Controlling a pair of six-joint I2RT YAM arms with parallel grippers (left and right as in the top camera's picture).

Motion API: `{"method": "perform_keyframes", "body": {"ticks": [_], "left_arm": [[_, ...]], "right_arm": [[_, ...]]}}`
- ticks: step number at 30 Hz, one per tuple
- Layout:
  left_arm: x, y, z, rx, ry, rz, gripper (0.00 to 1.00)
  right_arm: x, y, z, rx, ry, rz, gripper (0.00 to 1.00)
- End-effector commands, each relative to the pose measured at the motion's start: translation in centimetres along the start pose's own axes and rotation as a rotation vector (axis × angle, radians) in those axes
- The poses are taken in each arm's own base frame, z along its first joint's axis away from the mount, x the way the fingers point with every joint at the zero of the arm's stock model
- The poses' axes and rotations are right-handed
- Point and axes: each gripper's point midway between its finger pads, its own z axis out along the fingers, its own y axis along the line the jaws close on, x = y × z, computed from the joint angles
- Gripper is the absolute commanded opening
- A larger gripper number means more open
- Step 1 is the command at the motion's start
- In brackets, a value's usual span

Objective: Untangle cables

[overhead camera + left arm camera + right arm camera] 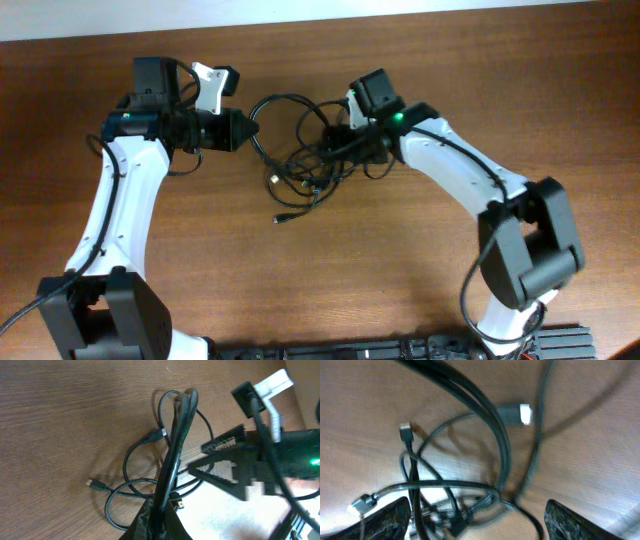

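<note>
The cables (300,172) are thin black cords bunched in a tangle at the table's middle, with one plug end (280,218) trailing toward the front. My left gripper (243,129) is shut on a doubled strand of cable (175,445) and holds it pulled out to the left of the tangle. In the left wrist view the strand runs up from my closed fingers (161,522). My right gripper (337,150) is open directly over the tangle. In the right wrist view its fingers (480,517) straddle crossed cables (492,420), with several plug ends showing.
The brown wooden table (400,260) extends all round the tangle. Its far edge (300,22) meets a white wall strip. The right arm's wrist (280,455) is close beside the held strand. A black rail (380,350) lies at the front edge.
</note>
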Motion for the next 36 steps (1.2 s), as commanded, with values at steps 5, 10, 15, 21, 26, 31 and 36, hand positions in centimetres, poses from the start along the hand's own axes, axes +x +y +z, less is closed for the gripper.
{"method": "perform_keyframes", "body": {"ticks": [5,10,15,21,26,31,36], "left_arm": [[-4.1,-2.5,-5.6,0.392,-0.221,-0.034,0.01],[-4.4,3.4,-9.7,0.298,-0.327,-0.133,0.07],[-2.4,3.4,-5.3,0.113,-0.175,-0.157,0.22],[-1.0,-1.5,0.7,0.000,-0.024,0.006,0.99],[-0.5,0.5,1.7,-0.234,-0.022,-0.214,0.99],[1.2,2.7,4.4,-0.290,0.038,-0.380,0.98],[7.5,6.5,11.6,-0.441,0.263,-0.425,0.75]], "right_arm": [[1.5,-9.8,2.7,0.387,0.014,0.277,0.31],[3.1,-22.8,-4.8,0.527,0.111,0.612,0.23],[0.6,-21.7,-10.8,0.417,-0.001,0.516,0.37],[0.1,-8.8,-9.8,0.021,0.042,-0.046,0.74],[3.2,-3.4,-5.6,0.029,0.147,-0.325,0.75],[9.3,-7.4,-3.0,0.232,0.346,-0.347,0.69],[10.1,-8.2,-2.2,0.257,0.328,-0.189,0.04]]}}
